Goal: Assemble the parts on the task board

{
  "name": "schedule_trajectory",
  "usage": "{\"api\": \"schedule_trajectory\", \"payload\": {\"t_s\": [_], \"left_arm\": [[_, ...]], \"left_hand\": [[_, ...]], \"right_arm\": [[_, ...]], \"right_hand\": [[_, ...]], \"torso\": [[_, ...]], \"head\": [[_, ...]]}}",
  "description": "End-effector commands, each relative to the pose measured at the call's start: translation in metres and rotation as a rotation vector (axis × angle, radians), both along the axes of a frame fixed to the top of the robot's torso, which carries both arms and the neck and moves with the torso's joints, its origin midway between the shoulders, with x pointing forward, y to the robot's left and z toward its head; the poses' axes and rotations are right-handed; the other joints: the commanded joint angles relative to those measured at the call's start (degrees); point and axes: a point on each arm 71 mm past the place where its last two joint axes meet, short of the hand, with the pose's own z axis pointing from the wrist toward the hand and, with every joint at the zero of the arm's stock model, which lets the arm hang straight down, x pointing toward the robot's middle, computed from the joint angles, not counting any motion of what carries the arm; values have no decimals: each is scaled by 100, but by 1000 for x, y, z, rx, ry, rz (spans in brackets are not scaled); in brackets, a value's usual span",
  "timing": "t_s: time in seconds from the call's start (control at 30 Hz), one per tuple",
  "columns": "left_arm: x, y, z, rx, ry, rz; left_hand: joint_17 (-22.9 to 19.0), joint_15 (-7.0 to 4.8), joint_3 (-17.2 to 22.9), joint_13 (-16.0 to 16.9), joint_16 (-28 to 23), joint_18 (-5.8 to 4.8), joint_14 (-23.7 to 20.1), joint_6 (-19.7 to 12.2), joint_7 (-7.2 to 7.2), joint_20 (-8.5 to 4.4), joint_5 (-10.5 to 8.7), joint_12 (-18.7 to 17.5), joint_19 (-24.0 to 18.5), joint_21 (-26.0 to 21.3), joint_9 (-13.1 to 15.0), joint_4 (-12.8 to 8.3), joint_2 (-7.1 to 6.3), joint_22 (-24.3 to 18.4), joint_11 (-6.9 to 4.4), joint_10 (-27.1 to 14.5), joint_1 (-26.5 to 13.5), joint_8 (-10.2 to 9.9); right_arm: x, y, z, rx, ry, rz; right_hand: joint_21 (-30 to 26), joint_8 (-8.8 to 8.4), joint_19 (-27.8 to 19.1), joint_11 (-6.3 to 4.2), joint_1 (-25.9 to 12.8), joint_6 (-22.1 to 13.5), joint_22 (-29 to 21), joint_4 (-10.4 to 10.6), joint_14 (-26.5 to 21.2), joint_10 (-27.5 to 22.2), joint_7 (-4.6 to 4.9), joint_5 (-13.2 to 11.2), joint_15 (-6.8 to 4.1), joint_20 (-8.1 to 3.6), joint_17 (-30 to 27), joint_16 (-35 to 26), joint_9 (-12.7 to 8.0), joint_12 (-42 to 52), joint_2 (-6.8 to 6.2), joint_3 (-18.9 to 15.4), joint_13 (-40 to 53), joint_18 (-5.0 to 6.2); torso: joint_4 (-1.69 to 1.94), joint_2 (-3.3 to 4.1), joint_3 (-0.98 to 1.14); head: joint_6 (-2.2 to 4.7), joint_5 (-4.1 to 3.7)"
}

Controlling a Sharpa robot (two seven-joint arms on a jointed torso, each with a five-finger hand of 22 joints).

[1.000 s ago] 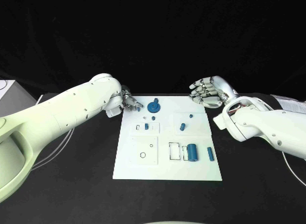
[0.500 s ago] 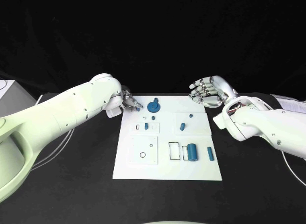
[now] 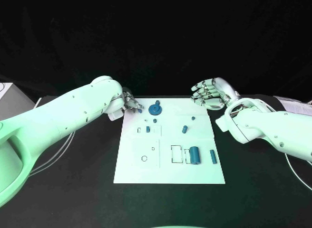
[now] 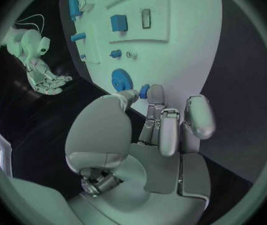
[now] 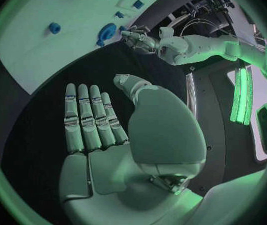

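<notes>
The white task board (image 3: 170,168) lies in the middle of the black table. Blue parts sit on it: a gear (image 3: 156,109) at the far end, four small pieces (image 3: 148,128) (image 3: 185,128) in the middle, and a cylinder (image 3: 195,154) beside a slimmer bar (image 3: 213,156) nearer me. My left hand (image 3: 131,104) hovers at the board's far left corner. Its thumb and a finger pinch a small blue part (image 4: 144,90) just beside the gear (image 4: 121,79). My right hand (image 3: 209,93) floats past the far right corner, palm flat, fingers (image 5: 88,117) stretched out and holding nothing.
A white box (image 3: 2,92) with a cable stands at the table's left edge. A pale sheet (image 3: 300,105) lies at the far right behind my right arm. White cables run along the table under both arms.
</notes>
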Motion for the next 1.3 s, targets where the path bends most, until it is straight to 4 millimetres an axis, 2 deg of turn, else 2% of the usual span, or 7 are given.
{"api": "schedule_trajectory", "payload": {"t_s": [0.03, 0.13, 0.2, 0.3, 0.63, 0.93, 1.3], "left_arm": [[0, -3, 1, -54, -4, 11], [-1, -3, 1, -70, 2, 13], [-1, -4, 1, -76, 10, 8], [-3, -5, 0, -77, 30, -8], [-8, 0, 1, -97, 36, -15], [-28, 12, 10, -108, 26, -30], [-60, 13, 8, -74, -40, -68]], "left_hand": [[911, -60, 286, -10, -13, -41, 324, -85, -14, -42, 19, 19, -32, -33, 96, -1, 33, 1, -23, -39, 140, 124], [909, -81, 853, -24, -10, -41, 322, -182, -32, -62, 17, 20, -37, -37, 201, -87, 49, 4, -40, -47, 403, 271], [911, -78, 1483, -47, -4, -43, 323, -278, -12, -68, -7, 5, -37, -32, 303, -319, -27, 18, -30, -44, 579, 414], [928, -67, 1870, -63, 9, -48, 329, -326, -3, -60, -13, -1, -32, -15, 367, -552, -138, 44, -20, -35, 593, 509], [1072, -75, 2306, -87, 97, -62, 398, -240, 2, -61, -7, 12, 5, 54, 387, -872, -241, 129, -29, 86, 501, 602], [1167, -116, 2603, 55, 153, -97, 449, -142, -41, -86, 49, 159, 115, 193, 402, -1031, -374, 294, -74, 304, 282, 695], [1357, -204, 2953, 475, 256, -173, 539, 3, -132, -164, 243, 479, 333, 450, 418, -1228, -561, 606, -167, 688, -31, 844]], "right_arm": [[0, 2, 0, -10, 3, 14], [0, 2, 0, -12, 4, 16], [0, 2, 0, -13, 6, 17], [0, 2, -1, -14, 8, 19], [0, 2, -1, -14, 10, 20], [-1, -1, -1, -10, 12, 15], [-2, -4, -2, -9, 11, 10]], "right_hand": [[3, -38, 18, 14, -16, 51, -8, 15, -14, -31, 181, 34, 35, 22, -8, 3, -10, -16, -22, 7, -7, 78], [3, -38, 18, 14, -17, 52, -8, 15, -15, -31, 181, 35, 36, 22, -9, 2, -11, -16, -23, 7, -7, 78], [3, -40, 16, 14, -18, 54, -9, 17, -15, -30, 181, 42, 36, 23, -12, 2, -11, -16, -24, 7, -7, 78], [3, -41, 15, 15, -22, 57, -9, 20, -16, -29, 182, 51, 37, 23, -15, 1, -12, -16, -24, 7, -6, 79], [3, -42, 13, 15, -28, 62, -9, 26, -17, -27, 183, 61, 37, 24, -20, 1, -13, -15, -25, 6, -6, 79], [3, -44, 11, 16, -36, 66, -9, 33, -19, -26, 184, 67, 38, 25, -25, 0, -15, -15, -27, 3, -6, 79], [3, -50, 6, 18, -46, 70, -9, 44, -22, -28, 185, 87, 40, 27, -35, -1, -18, -16, -24, 2, -6, 79]], "torso": [[4, 0, -3], [8, -2, -1], [8, -2, -1], [9, -5, 0], [10, -7, -2], [29, -15, 0], [93, -76, -29]], "head": [[-8, 8], [-14, 18], [-18, 20], [-27, 20], [-30, 28], [-37, 36], [-75, 10]]}}
